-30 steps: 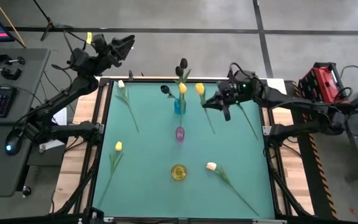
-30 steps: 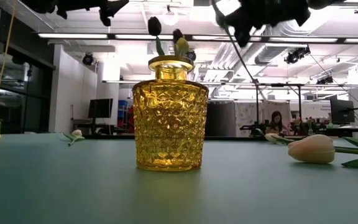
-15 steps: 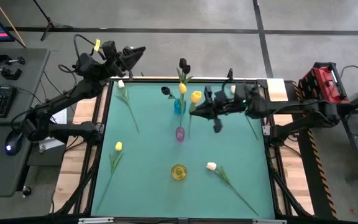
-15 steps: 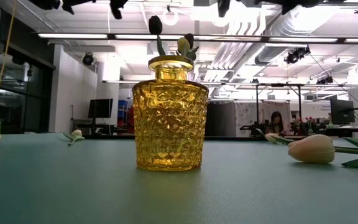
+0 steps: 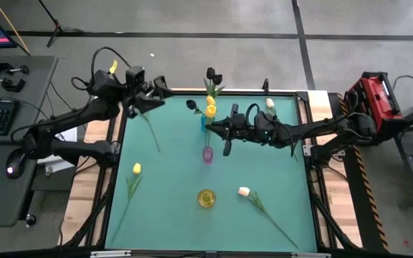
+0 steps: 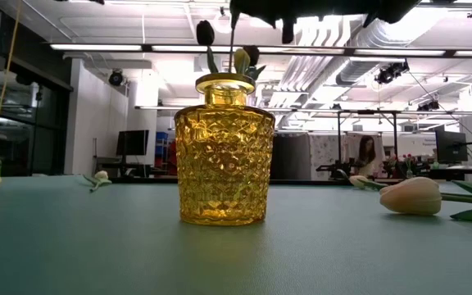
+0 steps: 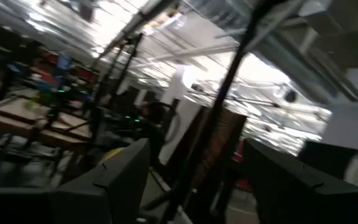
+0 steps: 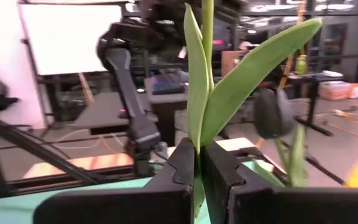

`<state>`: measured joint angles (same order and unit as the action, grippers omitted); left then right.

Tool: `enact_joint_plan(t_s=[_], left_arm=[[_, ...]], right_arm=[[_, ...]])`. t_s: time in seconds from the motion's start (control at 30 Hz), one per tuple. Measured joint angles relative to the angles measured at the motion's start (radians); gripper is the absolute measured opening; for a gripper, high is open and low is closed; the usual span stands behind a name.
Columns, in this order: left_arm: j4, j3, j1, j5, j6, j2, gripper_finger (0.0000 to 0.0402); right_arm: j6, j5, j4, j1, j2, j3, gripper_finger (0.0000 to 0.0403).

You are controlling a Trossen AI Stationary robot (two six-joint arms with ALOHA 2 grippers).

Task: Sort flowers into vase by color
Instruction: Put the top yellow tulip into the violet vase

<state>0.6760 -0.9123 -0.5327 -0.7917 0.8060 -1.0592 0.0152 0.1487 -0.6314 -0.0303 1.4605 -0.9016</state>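
The right gripper (image 5: pixel 219 129) is held above the middle of the green table (image 5: pixel 171 186), just right of the blue vase (image 5: pixel 206 120). Its fingers (image 8: pixel 182 163) are pressed together on the stem of a yellow tulip (image 5: pixel 211 110); in the right wrist view the green stem and two long leaves (image 8: pixel 211 81) stand upright out of the clamped fingers, so the long axis is close to vertical, with the head up. From above the yellow head is seen right over the blue vase. A near-black tulip (image 5: pixel 211 73) and a second dark bud (image 5: pixel 189 104) already stand in that vase, with a dark bud (image 8: pixel 272 112) also visible close by in the right wrist view.

The left gripper (image 5: pixel 156 89) is raised over the far left corner of the table; its fingers (image 7: pixel 120 177) are spread apart with nothing between them.

A small purple vase (image 5: pixel 207 153) stands just near of the blue one, and a yellow glass vase (image 6: pixel 224 152) nearer still, on the same line. A yellow tulip (image 5: pixel 136 169) lies flat at the left, head pointing far, stem running toward the near edge. A peach-white tulip (image 5: pixel 244 191) lies right of the yellow vase, its stem running near-right. Another pale tulip (image 5: pixel 269 103) lies at the far right, its stem partly hidden by the right arm.
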Motion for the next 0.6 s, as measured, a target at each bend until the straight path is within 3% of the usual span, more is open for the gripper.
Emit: enact_joint_plan(t_s=[0.17, 0.4, 0.6], left_arm=[[-0.085, 0.000, 0.108, 0.086, -0.067, 0.025, 0.0245], [-0.319, 0.000, 0.257, 0.337, -0.230, 0.052, 0.0245], [-0.320, 0.000, 0.333, 0.465, -0.242, 0.053, 0.0245]], right_arm=[[0.002, 0.013, 0.031, 0.003, 0.000, 0.000, 0.0000], [-0.025, 0.027, 0.071, 0.003, 0.000, 0.000, 0.0000], [-0.042, 0.019, 0.066, 0.003, 0.000, 0.000, 0.0000]])
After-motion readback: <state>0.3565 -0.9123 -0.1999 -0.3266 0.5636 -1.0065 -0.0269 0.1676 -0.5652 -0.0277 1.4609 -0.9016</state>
